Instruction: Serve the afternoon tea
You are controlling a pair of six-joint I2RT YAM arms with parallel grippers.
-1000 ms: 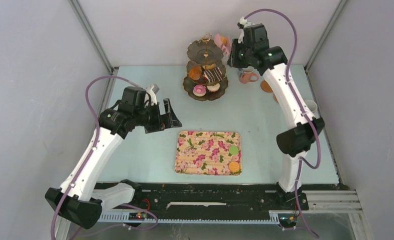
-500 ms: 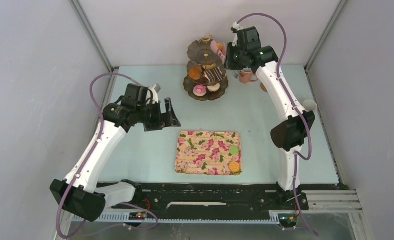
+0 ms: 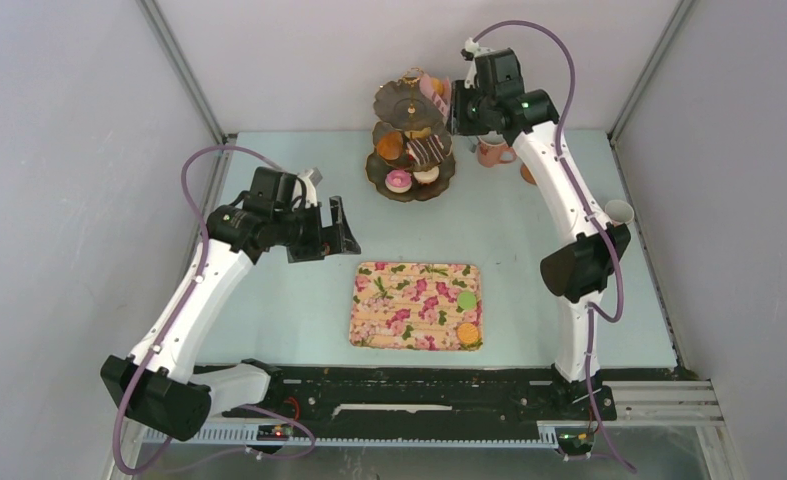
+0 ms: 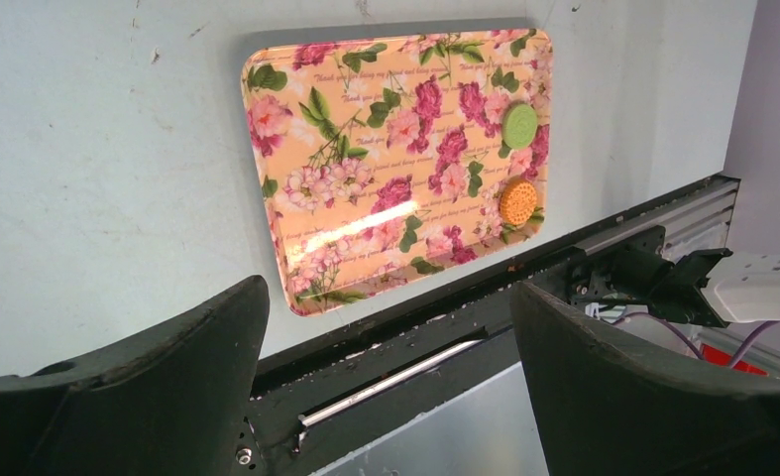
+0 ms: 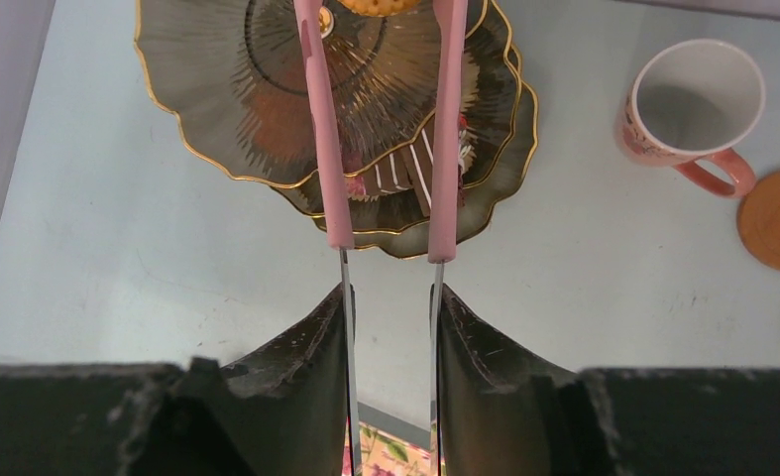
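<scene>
Left gripper [image 4: 388, 286]: jaws wide apart, empty. Beyond them, upper centre, the floral tray [image 4: 366, 178] bears cursive print too fine to read, with a green macaron [image 4: 519, 126] and an orange macaron [image 4: 517, 200] at its right. Right gripper [image 5: 390, 297] clamps the pink tongs [image 5: 318, 149]. An orange pastry [image 5: 378, 5] sits between their tips, top centre, over the tiered stand [image 5: 197, 89].

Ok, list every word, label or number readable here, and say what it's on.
On the floral tray: lines of cursive writing among the flowers, too small and blurred to read.
On the pink mug, tiered stand and pink-handled tongs: no lettering visible.
</scene>
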